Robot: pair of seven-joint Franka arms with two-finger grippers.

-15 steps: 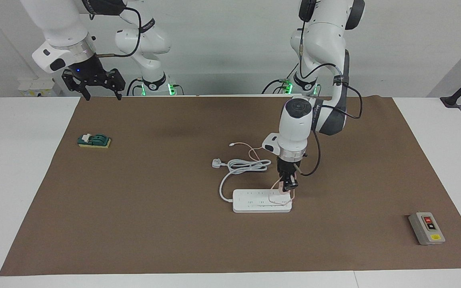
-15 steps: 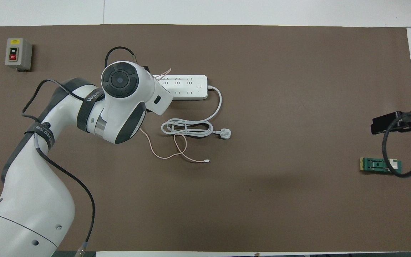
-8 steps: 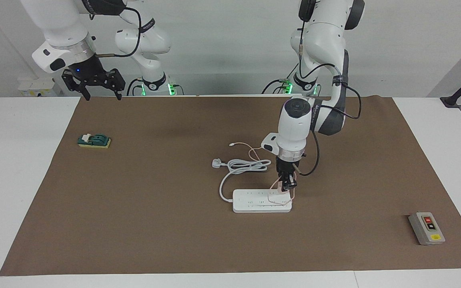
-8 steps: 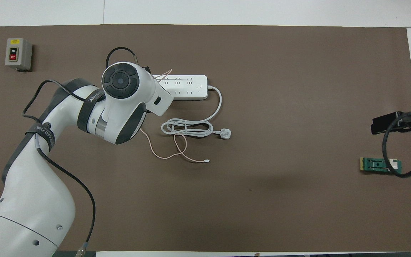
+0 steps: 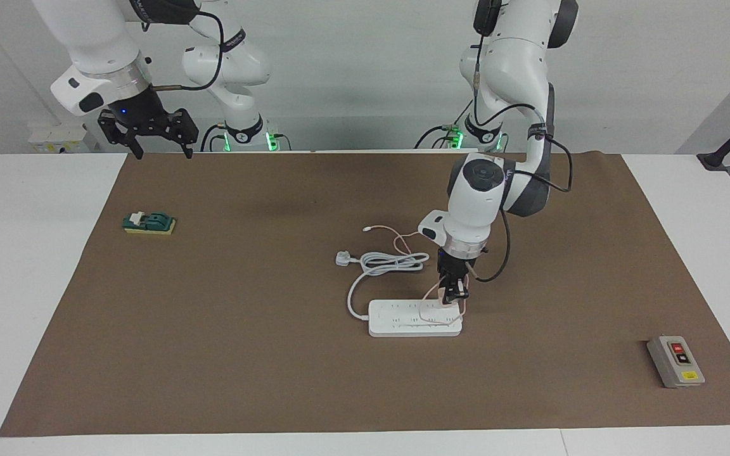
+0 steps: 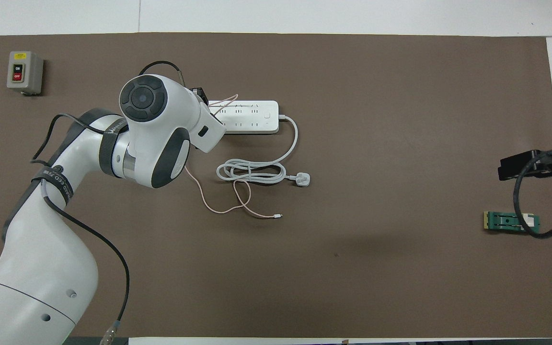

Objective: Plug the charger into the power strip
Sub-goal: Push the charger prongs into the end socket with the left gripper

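The white power strip [image 5: 412, 318] lies mid-table on the brown mat, also seen in the overhead view [image 6: 252, 116]. My left gripper [image 5: 455, 295] points down at the strip's end toward the left arm's side, shut on the pale pink charger [image 5: 460, 299], which sits right at the strip's top face. The charger's thin pink cable [image 5: 397, 237] loops over the strip and trails toward the robots [image 6: 218, 206]. In the overhead view the left wrist hides the gripper and the charger. My right gripper [image 5: 163, 151] waits open, raised over the mat's corner at the right arm's end.
The strip's thick white cord coils nearer the robots and ends in a white three-pin plug [image 5: 343, 258]. A grey button box [image 5: 675, 361] sits at the left arm's end, farther from the robots. A green block on a yellow pad [image 5: 149, 223] lies at the right arm's end.
The left arm's wrist has leaned toward the left arm's end of the table while its gripper stayed at the strip's end with the charger. The right arm has not moved.
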